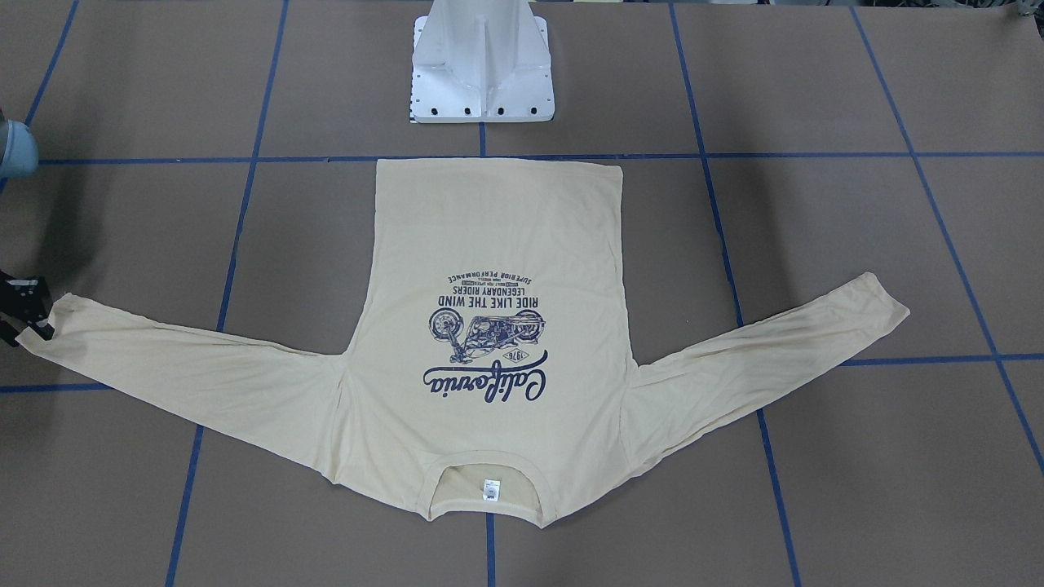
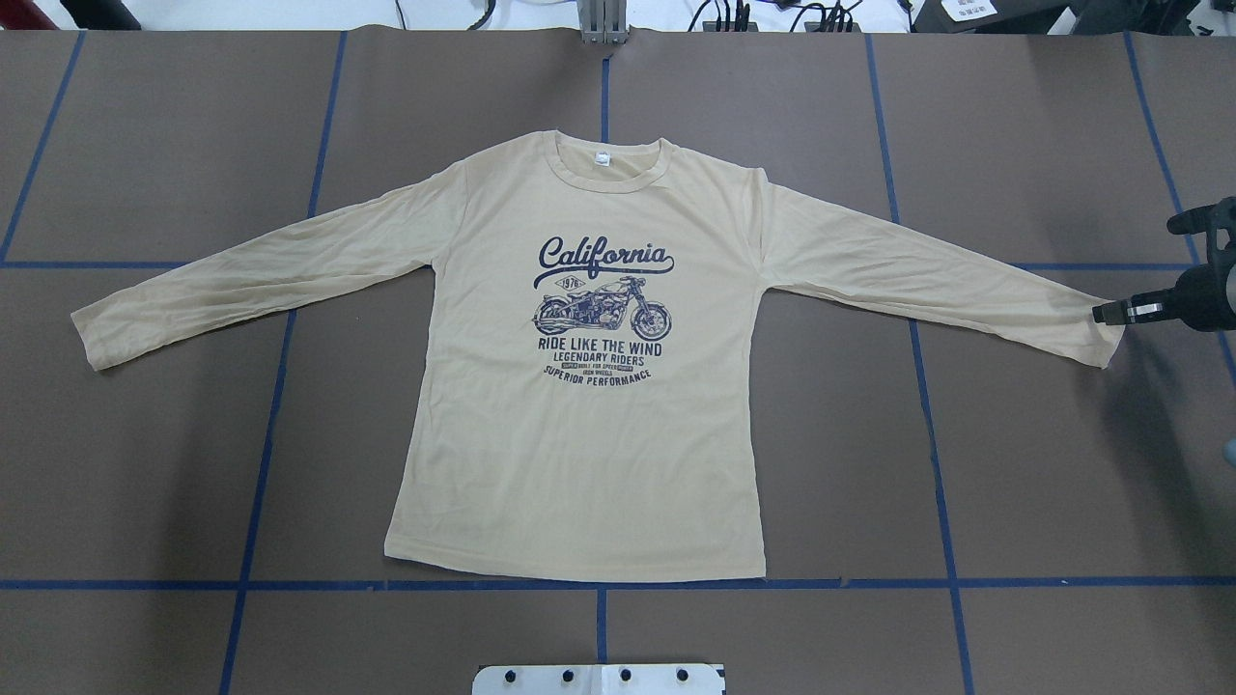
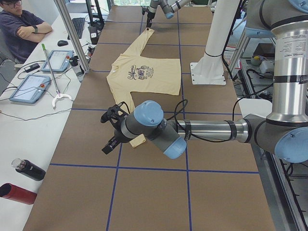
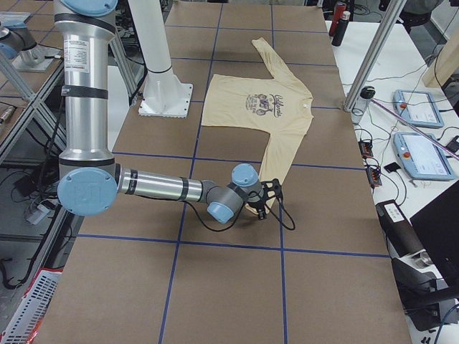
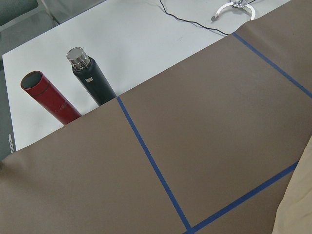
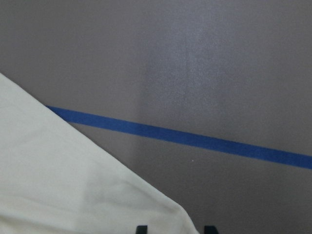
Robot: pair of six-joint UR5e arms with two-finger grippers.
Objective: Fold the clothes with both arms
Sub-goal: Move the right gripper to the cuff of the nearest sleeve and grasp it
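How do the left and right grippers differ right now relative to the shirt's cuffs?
Position: right gripper is down at the right cuff; left gripper is high above the table, outside the overhead view.
Wrist views: right's shows the shirt close up; left's only a sliver of it.
Fingers: right's fingertips stand apart; left's state can't be judged.
Shared: each is on its own side of the shirt.
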